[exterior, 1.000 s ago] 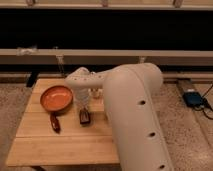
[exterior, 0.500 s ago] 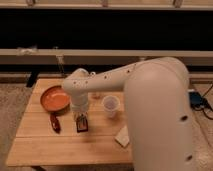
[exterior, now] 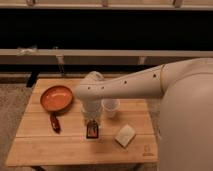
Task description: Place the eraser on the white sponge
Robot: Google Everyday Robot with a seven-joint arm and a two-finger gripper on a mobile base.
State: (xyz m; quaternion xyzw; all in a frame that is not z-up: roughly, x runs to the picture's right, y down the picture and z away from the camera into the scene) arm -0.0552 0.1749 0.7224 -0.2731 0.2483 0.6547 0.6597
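My gripper (exterior: 92, 122) points down over the middle of the wooden table (exterior: 45, 145), shut on the eraser (exterior: 92, 131). The eraser is a small dark block with a white and red label, and it sticks out below the fingers, low over the tabletop. The white sponge (exterior: 125, 135), a cream pad, lies flat on the table a short way right of the eraser. The pale arm reaches in from the right and passes above the sponge's far side.
A translucent white cup (exterior: 110, 107) stands just right of the gripper and behind the sponge. An orange pan (exterior: 56, 97) with a dark red handle (exterior: 55, 123) lies at the left. The arm's large body fills the right side of the view.
The eraser has moved with the gripper toward the table's front and to the right, closer to the sponge. The arm has swung aside, so the cup and sponge now show.
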